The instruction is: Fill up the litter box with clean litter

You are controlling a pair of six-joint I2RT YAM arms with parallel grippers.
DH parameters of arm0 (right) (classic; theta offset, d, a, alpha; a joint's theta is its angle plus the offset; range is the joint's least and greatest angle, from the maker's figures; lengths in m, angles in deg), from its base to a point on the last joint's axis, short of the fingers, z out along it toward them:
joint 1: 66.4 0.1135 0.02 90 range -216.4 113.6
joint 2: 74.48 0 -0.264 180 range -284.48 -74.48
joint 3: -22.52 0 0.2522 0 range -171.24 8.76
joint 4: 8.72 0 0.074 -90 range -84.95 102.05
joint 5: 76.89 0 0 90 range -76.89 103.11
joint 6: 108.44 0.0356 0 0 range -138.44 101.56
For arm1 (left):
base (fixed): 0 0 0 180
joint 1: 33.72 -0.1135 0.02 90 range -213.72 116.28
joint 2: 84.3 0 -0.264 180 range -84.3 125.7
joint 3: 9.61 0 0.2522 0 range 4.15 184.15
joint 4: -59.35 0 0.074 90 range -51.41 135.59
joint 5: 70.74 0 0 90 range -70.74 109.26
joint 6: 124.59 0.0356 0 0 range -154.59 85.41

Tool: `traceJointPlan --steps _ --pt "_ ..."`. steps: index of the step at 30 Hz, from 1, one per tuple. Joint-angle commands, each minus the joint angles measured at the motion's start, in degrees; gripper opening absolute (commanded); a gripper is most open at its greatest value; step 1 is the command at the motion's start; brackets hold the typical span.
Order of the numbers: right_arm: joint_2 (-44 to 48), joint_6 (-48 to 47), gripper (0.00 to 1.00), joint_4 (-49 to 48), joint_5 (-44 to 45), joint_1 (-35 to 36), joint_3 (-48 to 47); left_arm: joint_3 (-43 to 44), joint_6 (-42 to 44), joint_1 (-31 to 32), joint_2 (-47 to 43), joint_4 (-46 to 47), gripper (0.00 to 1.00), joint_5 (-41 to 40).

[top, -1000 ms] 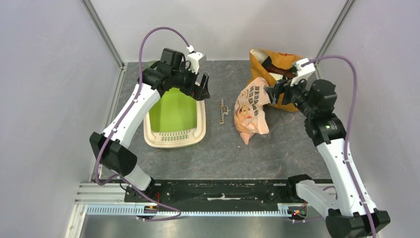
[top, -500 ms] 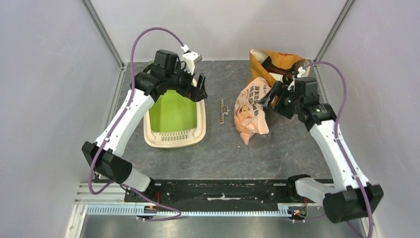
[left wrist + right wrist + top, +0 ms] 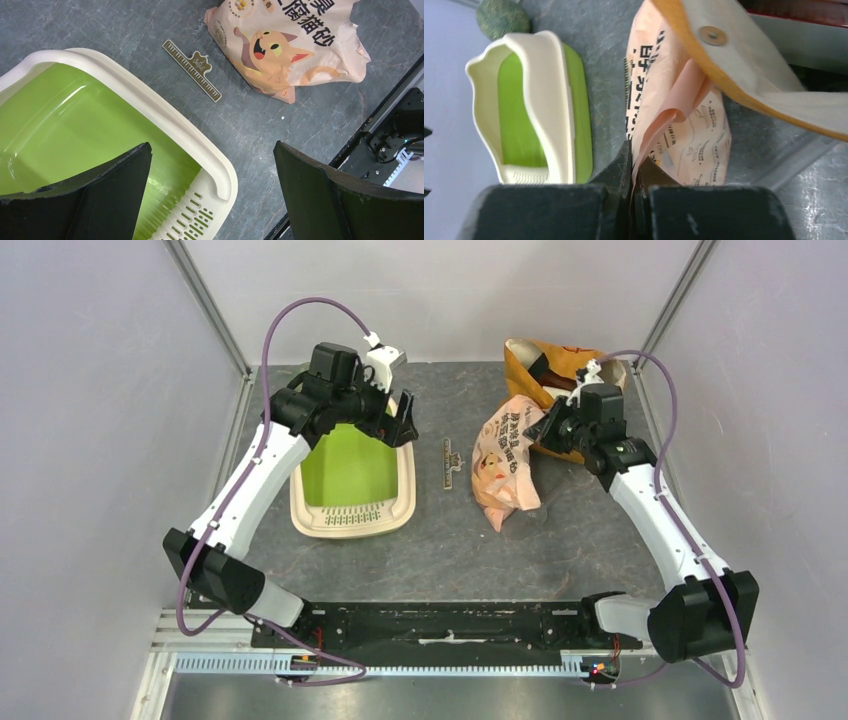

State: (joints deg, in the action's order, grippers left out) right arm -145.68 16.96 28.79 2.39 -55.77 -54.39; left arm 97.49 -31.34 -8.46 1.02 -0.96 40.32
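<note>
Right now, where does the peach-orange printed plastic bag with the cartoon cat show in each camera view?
Top external: the peach-orange printed plastic bag lies right of centre.
Left wrist: top right, cartoon cat facing up.
Right wrist: centre, a fold pinched in the shut right tool.
Shared landmark: the cream plastic litter box with green inside, left of the bag in all three.

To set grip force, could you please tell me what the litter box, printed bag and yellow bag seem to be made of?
The litter box: rigid glossy plastic, judging by highlights on its green inside. The printed bag: thin plastic film, creased, with a slight sheen. The yellow bag: probably matte fabric, with a metal snap.
</note>
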Motion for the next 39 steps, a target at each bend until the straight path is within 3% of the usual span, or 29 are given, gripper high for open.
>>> traceJointPlan --steps 1,6,19,23,32,39 --pt "-0.52 -12.78 0.00 -2.49 -7.47 1.86 -4.99 -0.35 -0.80 0.17 -1.73 2.03 1.00 -0.23" --pt "0.69 -33.02 0.00 1.33 -19.08 4.19 -8.71 2.27 0.63 0.15 0.79 0.38 1.00 0.41" --pt "-1.69 -61.38 0.00 16.86 -37.84 4.36 -20.60 14.58 13.52 1.34 10.65 -3.40 0.99 10.14" --pt "-3.02 -71.96 0.00 22.81 -40.86 4.32 -23.17 17.83 23.23 1.85 12.95 -4.78 0.99 16.09" --pt "-4.52 -81.68 0.00 28.90 -43.73 4.25 -27.31 23.40 46.14 4.89 19.29 -3.51 0.97 28.95" --pt "-2.69 -87.40 0.00 28.77 -41.75 4.27 -24.39 23.29 55.22 6.54 23.75 7.49 0.98 40.10"
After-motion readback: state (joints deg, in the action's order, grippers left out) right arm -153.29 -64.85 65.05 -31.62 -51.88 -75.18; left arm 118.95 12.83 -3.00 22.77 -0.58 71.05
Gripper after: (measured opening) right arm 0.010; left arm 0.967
